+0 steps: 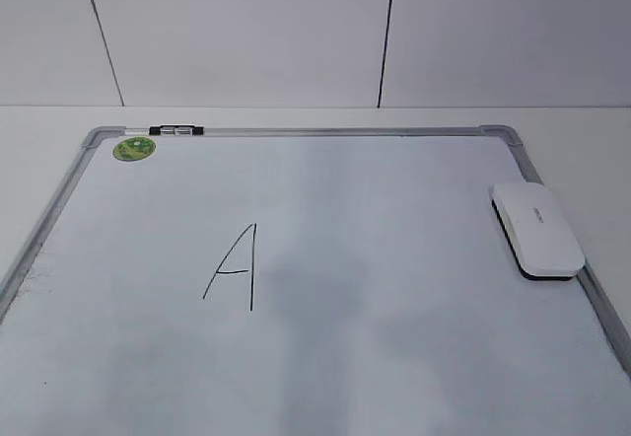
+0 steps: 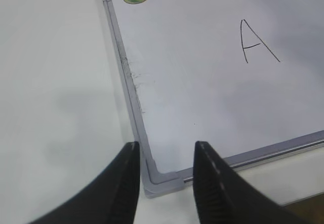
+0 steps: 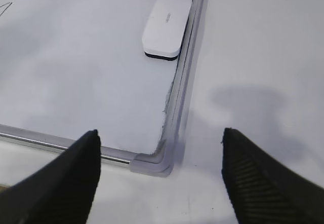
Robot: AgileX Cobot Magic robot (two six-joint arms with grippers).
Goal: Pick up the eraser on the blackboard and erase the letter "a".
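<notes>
The white eraser (image 1: 537, 229) lies flat on the blackboard (image 1: 325, 132) against its right frame, with its dark underside down. It also shows in the right wrist view (image 3: 164, 28). No small lowercase letter "a" shows in any view. Only a tall capital "A" (image 1: 235, 268) stands on the board left of centre, and it also shows in the left wrist view (image 2: 255, 41). My left gripper (image 2: 166, 145) is open and empty above the board's near left corner. My right gripper (image 3: 159, 133) is wide open and empty above the near right corner (image 3: 152, 162), well short of the eraser. Neither gripper shows in the exterior view.
A round green sticker (image 1: 134, 148) sits in the board's far left corner. A small black and silver clip (image 1: 175, 130) sits on the far frame. The board lies on a white table (image 1: 582, 130), with a white panelled wall behind it.
</notes>
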